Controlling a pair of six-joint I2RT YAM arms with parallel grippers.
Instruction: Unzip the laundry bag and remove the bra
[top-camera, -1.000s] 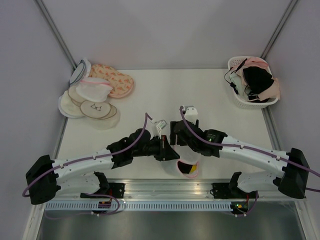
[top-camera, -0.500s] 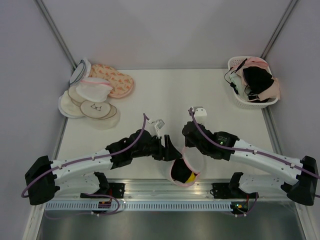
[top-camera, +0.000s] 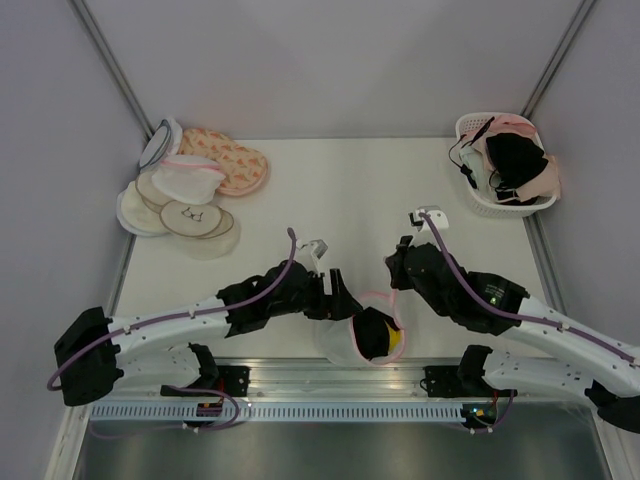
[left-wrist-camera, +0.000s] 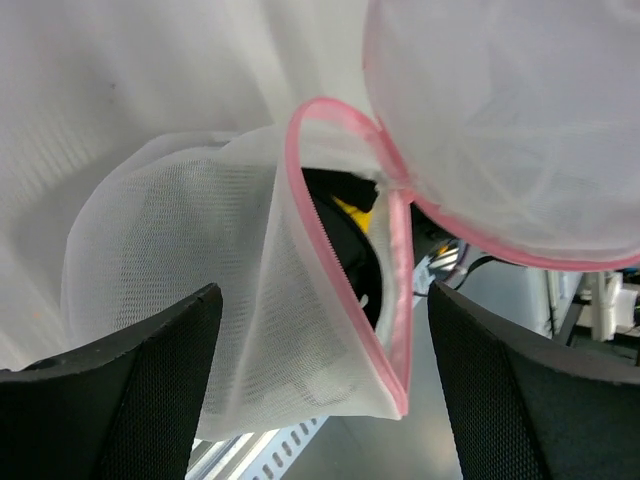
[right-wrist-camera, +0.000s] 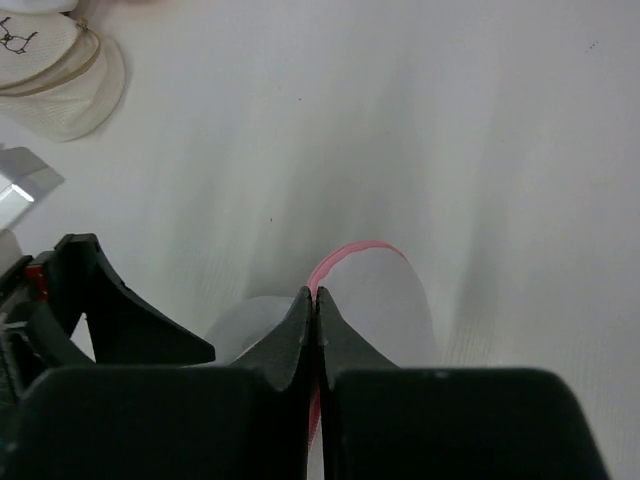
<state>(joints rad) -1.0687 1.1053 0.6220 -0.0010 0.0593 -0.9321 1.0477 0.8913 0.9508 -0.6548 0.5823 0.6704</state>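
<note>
Here, right jaws pinch the pink rim of the laundry bag (left-wrist-camera: 200, 250); left jaws gape wide.

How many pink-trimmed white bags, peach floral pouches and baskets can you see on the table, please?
Pink-trimmed white bags: 2, the laundry bag by the arms and another bag in the far-left pile
Peach floral pouch: 1
White basket: 1
Total: 4
</note>
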